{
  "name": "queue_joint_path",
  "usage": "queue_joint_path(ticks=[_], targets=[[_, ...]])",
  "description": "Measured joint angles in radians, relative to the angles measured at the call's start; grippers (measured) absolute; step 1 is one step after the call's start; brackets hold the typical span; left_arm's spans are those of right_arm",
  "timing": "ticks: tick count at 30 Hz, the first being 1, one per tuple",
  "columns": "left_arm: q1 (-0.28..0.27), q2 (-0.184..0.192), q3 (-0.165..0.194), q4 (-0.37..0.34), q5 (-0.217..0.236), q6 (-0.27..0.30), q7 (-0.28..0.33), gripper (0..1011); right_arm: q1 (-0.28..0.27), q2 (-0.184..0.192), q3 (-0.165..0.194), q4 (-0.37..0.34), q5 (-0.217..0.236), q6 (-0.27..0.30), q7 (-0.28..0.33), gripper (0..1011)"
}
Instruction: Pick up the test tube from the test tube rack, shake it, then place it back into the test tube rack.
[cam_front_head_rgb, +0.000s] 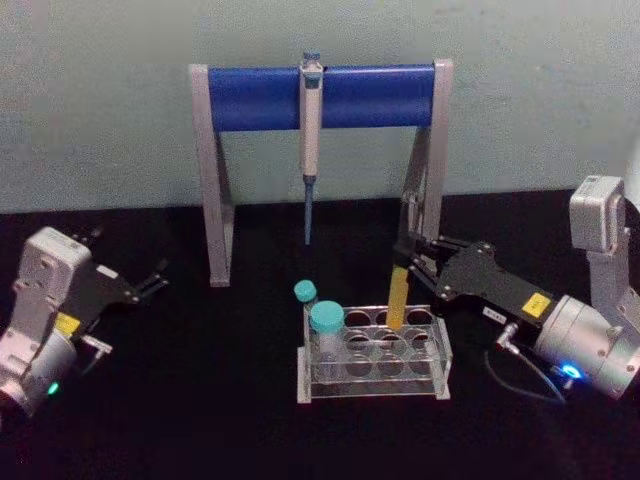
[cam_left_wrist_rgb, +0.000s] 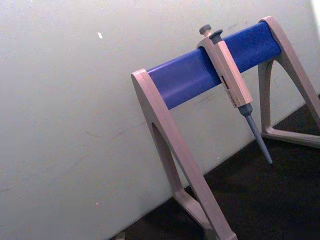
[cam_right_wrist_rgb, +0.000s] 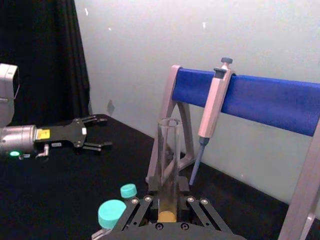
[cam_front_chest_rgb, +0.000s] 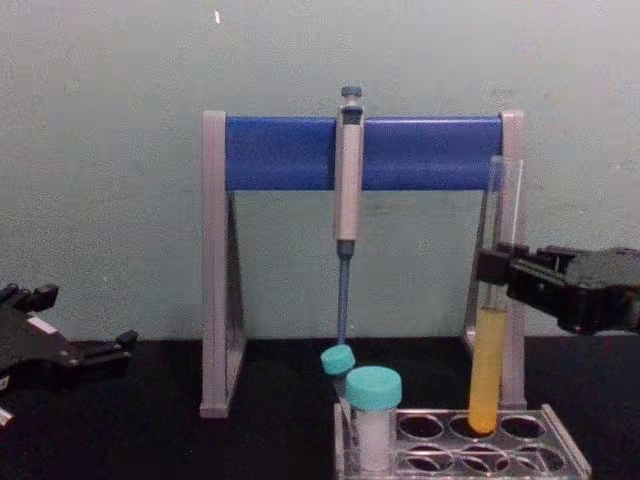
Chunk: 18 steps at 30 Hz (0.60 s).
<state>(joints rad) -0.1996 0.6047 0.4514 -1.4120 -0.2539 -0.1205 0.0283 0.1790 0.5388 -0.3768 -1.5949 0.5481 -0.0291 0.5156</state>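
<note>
The test tube stands upright, yellow liquid in its lower part, its bottom end at a back-row hole of the clear test tube rack. My right gripper reaches in from the right and is shut on the tube's clear glass above the liquid. From the chest view the test tube rises well above the test tube rack, with the right gripper clamped at mid-height. The right wrist view looks up the test tube from between the fingers. My left gripper rests open at the far left.
A grey-legged stand with a blue crossbar rises behind the rack; a grey pipette hangs from it, tip down. Two teal-capped vials occupy the rack's left holes. The stand's right leg is just behind the tube.
</note>
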Motion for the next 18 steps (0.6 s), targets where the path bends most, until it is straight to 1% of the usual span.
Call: queue_joint_path(ticks=[6,18], targets=[[0.0,0.0,0.0,0.0,0.0,0.0,0.0,1010,0.009,-0.008,-0.007,0.019,-0.016,-0.001,0.004,221],[0.0,0.0,0.0,0.0,0.0,0.0,0.0,1010,0.021,-0.027,-0.008,0.056,-0.027,-0.027,0.018,221]])
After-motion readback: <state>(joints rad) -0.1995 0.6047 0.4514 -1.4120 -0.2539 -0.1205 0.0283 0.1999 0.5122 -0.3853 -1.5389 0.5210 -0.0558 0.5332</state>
